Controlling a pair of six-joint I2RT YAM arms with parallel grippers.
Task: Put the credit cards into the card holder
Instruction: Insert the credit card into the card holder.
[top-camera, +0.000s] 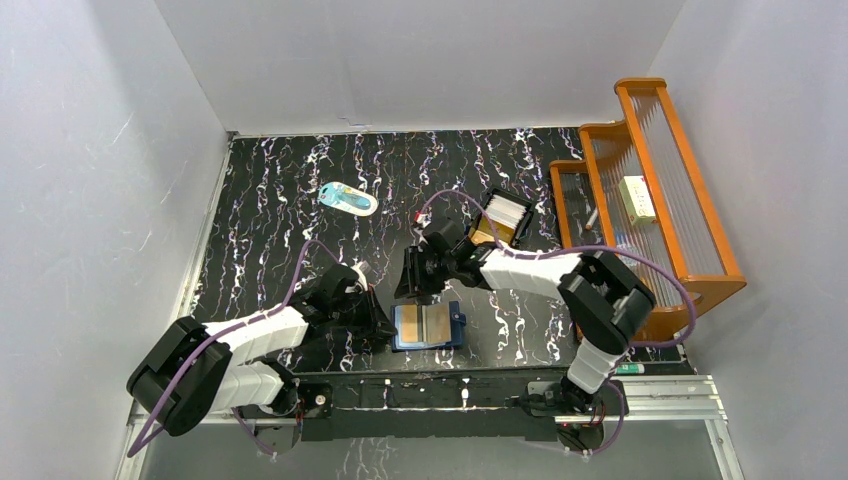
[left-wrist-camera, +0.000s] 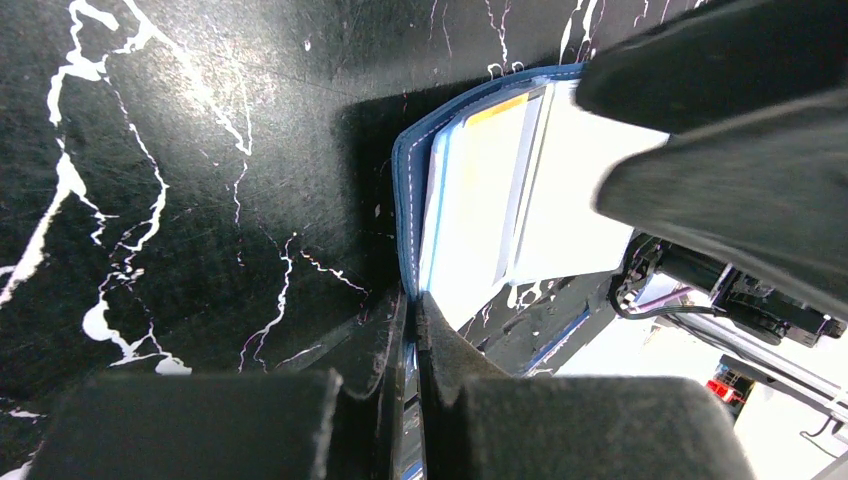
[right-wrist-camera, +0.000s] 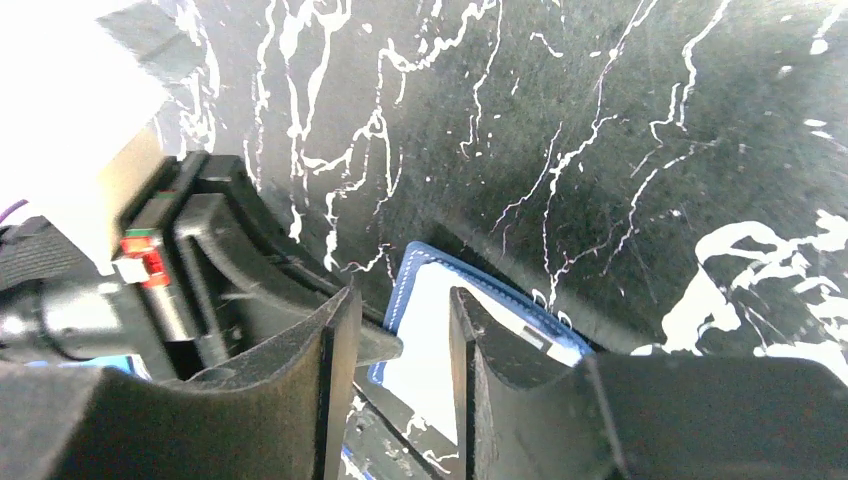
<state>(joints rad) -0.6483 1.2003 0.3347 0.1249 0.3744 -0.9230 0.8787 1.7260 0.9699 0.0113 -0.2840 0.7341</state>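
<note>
Pinched in the left gripper (left-wrist-camera: 410, 305), jaws fully closed on the stitched blue rim of the card holder (left-wrist-camera: 404, 200), pinning it open at the 6 o'clock edge of the counter (top-camera: 300, 200). Hovering just above its pale inside with the right gripper (right-wrist-camera: 403, 300), jaws parted, no card seen between them. Looks like one card (left-wrist-camera: 575, 190) lying on each open page; seated or only laid on, cannot tell. Left to move: more credit cards (top-camera: 505, 214), white and golden-tan, stacked in a small black box tray (top-camera: 489, 197) at about 1 o'clock from the holder, well apart. Judged early to partway: holder opened and steadied, most cards not yet fetched. Next probably calling for a reach to the tray, then a careful slide into a clear pocket.
</note>
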